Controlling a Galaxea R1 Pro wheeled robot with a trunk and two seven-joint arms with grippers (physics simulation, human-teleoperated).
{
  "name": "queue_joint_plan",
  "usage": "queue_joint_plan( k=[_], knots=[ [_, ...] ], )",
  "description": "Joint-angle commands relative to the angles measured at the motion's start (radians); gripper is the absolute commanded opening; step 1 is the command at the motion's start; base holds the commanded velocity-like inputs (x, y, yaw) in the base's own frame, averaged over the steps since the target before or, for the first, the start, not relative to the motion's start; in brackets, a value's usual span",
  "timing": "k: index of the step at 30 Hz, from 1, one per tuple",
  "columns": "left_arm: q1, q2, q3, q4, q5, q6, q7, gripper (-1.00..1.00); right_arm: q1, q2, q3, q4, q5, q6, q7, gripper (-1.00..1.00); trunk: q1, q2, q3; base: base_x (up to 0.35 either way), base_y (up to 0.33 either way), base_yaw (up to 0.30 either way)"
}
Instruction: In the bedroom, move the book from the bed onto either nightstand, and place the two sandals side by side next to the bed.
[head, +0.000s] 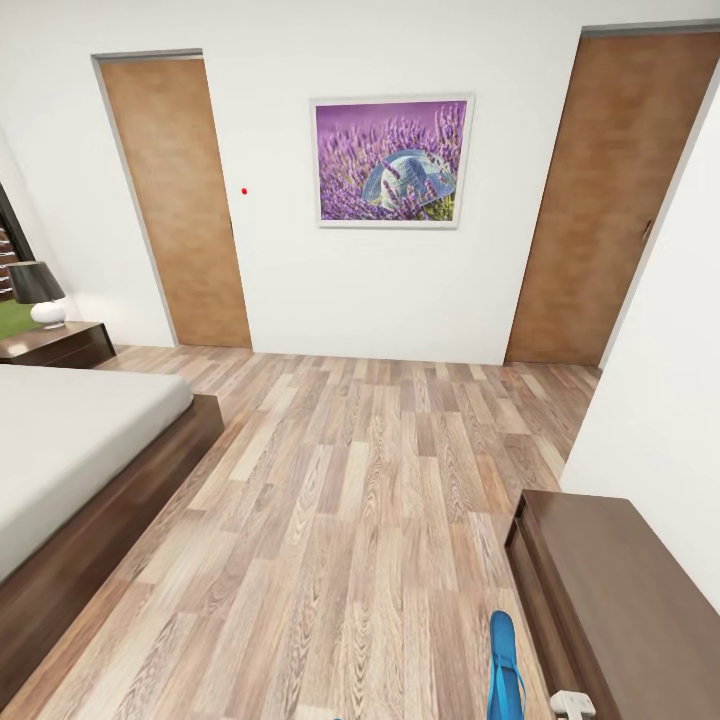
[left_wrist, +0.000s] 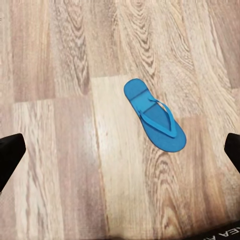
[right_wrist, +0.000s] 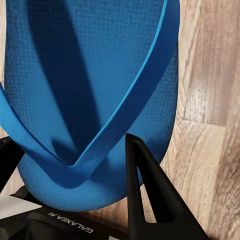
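Observation:
One bright blue sandal (right_wrist: 90, 75) lies between the black fingers (right_wrist: 150, 200) of my right gripper (right_wrist: 75, 185), which is shut on its toe end. In the head view this sandal (head: 505, 670) hangs over the floor at the bottom edge. The other sandal (left_wrist: 155, 115) lies flat on the wood planks under my left gripper (left_wrist: 120, 150), which hovers above it, open wide and holding nothing. The bed (head: 70, 440), with its pale mattress and dark frame, is at the left. A nightstand (head: 55, 345) with a black-shaded lamp (head: 38, 292) stands beyond it. The book is out of view.
A dark brown cabinet (head: 620, 590) stands against the white wall at the right, close to the held sandal. Two brown doors (head: 180, 200) (head: 610, 200) and a lavender picture (head: 392, 162) are on the far wall. Wood-plank floor (head: 360, 500) stretches between the bed and the cabinet.

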Motion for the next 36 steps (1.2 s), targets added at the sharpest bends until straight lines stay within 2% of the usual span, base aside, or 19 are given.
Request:
queue_joint_plan(
  k=[1,3,4,6,8,10,11,12,13,15,18,19,20,23,29,36],
  knots=[
    [-0.002,0.002,-0.002,-0.008,0.001,-0.003,0.0,1.0,-0.001,0.0,-0.001,0.001,-0.007,0.004,0.004,-1.0,0.0,0.0,-0.001,0.0,0.0,0.0],
    [-0.004,0.003,-0.001,-0.083,0.008,0.023,0.0,1.0,-0.001,-0.001,-0.001,0.0,-0.007,0.004,0.004,-1.0,0.0,0.0,-0.001,0.0,0.0,0.0],
    [-0.004,0.003,-0.001,-0.128,0.012,0.064,0.0,1.0,-0.001,-0.001,-0.001,0.0,-0.007,0.004,0.004,-1.0,0.0,0.0,-0.001,0.0,0.0,0.0],
    [-0.007,0.002,-0.002,-0.207,0.016,0.165,-0.003,1.0,-0.001,-0.001,-0.001,-0.001,-0.007,0.004,0.005,-1.0,0.0,0.0,-0.001,0.0,0.0,0.0],
    [-0.014,-0.001,-0.003,-0.342,0.019,0.333,-0.026,1.0,-0.001,-0.002,-0.001,-0.001,-0.007,0.004,0.005,-1.0,0.0,0.0,-0.001,0.0,0.0,0.0],
    [-0.02,-0.008,-0.004,-0.462,0.02,0.472,-0.081,1.0,-0.001,-0.002,-0.002,-0.001,-0.007,0.004,0.005,-1.0,0.0,0.0,-0.001,0.0,0.0,0.0],
    [-0.024,-0.009,-0.004,-0.508,0.02,0.513,-0.123,1.0,-0.001,-0.002,-0.002,-0.002,-0.008,0.004,0.005,-1.0,0.0,0.0,-0.001,0.0,0.0,0.0],
    [-0.025,-0.009,-0.004,-0.526,0.019,0.528,-0.147,1.0,-0.001,-0.002,-0.002,-0.002,-0.008,0.004,0.005,-1.0,0.0,0.0,-0.001,0.0,0.0,0.0],
    [-0.029,-0.009,-0.004,-0.551,0.018,0.548,-0.202,1.0,-0.001,-0.002,-0.002,-0.002,-0.008,0.004,0.005,-1.0,0.0,0.0,-0.001,0.0,0.0,0.0],
    [-0.034,-0.006,-0.002,-0.571,0.015,0.56,-0.303,1.0,-0.001,-0.002,-0.003,-0.002,-0.011,0.003,0.005,-1.0,0.0,0.0,-0.001,0.0,0.0,0.0],
    [-0.036,0.008,-0.001,-0.54,0.013,0.518,-0.365,1.0,-0.001,-0.002,-0.003,-0.002,-0.015,0.003,0.006,-1.0,0.0,0.0,-0.001,0.0,0.0,0.0],
    [-0.036,0.01,-0.001,-0.532,0.014,0.507,-0.369,1.0,-0.001,-0.002,-0.003,-0.002,-0.015,0.003,0.006,-1.0,0.0,0.0,-0.001,0.0,0.0,0.0],
    [-0.036,0.015,0.003,-0.504,0.014,0.467,-0.379,1.0,-0.001,-0.002,-0.003,-0.002,-0.016,0.003,0.006,-1.0,0.0,0.0,-0.001,0.0,0.0,0.0],
    [-0.037,0.017,0.01,-0.483,0.015,0.446,-0.383,1.0,-0.001,-0.002,-0.003,-0.002,-0.017,0.003,0.007,-1.0,0.0,0.0,-0.001,0.0,0.0,0.0],
    [-0.037,0.016,0.013,-0.473,0.018,0.437,-0.384,1.0,-0.001,-0.002,-0.003,-0.002,-0.017,0.003,0.007,-1.0,0.0,0.0,-0.001,0.0,0.0,0.0],
    [-0.037,0.015,0.014,-0.472,0.018,0.437,-0.384,1.0,-0.001,-0.002,-0.003,-0.002,-0.016,0.003,0.007,-1.0,0.027,-0.049,-0.023,0.0,0.0,0.0]
  ],
)
